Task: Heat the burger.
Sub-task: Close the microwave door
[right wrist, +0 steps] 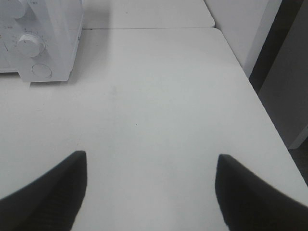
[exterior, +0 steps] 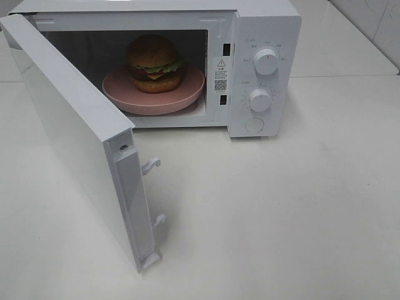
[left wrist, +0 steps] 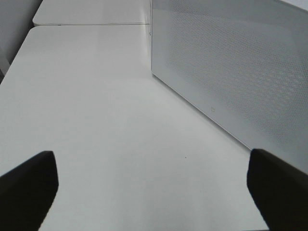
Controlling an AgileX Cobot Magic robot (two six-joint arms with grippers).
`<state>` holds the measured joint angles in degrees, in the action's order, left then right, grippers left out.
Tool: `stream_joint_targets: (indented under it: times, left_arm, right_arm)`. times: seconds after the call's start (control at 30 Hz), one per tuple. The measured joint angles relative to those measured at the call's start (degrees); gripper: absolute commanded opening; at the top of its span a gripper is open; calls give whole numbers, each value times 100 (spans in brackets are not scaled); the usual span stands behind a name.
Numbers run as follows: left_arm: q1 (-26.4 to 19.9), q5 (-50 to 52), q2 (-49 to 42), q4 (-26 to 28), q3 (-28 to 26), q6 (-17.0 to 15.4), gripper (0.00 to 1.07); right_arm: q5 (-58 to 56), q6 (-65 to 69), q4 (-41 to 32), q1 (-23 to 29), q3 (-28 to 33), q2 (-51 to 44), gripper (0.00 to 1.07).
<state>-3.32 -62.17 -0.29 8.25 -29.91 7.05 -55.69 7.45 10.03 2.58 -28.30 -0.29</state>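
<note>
The burger (exterior: 155,63), with a golden-brown bun, green lettuce and a dark patty, sits on a round pink plate (exterior: 125,94) inside the white microwave (exterior: 262,25). The microwave door (exterior: 69,137) stands wide open, swung out toward the front left. Neither gripper shows in the exterior high view. My left gripper (left wrist: 151,187) is open and empty above the table, beside the outer face of the door (left wrist: 231,67). My right gripper (right wrist: 151,190) is open and empty above the table, away from the microwave's control panel (right wrist: 33,43).
The microwave panel has two white knobs (exterior: 267,62) and a round button (exterior: 254,125). Two door latches (exterior: 152,165) stick out from the door's edge. The white table (exterior: 281,206) ends at an edge on the right (right wrist: 260,96); a second table top lies behind.
</note>
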Motion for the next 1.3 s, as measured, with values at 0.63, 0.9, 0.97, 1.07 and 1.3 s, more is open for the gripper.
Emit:
stream_joint_targets:
  times: [0.63, 0.9, 0.97, 1.07, 1.3]
  left_arm:
    - [0, 0, 0, 0, 0, 0, 100]
    - [0, 0, 0, 0, 0, 0, 100]
    - [0, 0, 0, 0, 0, 0, 100]
    - [0, 0, 0, 0, 0, 0, 100]
    - [0, 86, 0, 34, -29, -23, 100]
  right_arm:
    - [0, 0, 0, 0, 0, 0, 72]
    - [6, 0, 0, 0, 0, 0, 72]
    - [6, 0, 0, 0, 0, 0, 72]
    - [6, 0, 0, 0, 0, 0, 72]
    - [6, 0, 0, 0, 0, 0, 72]
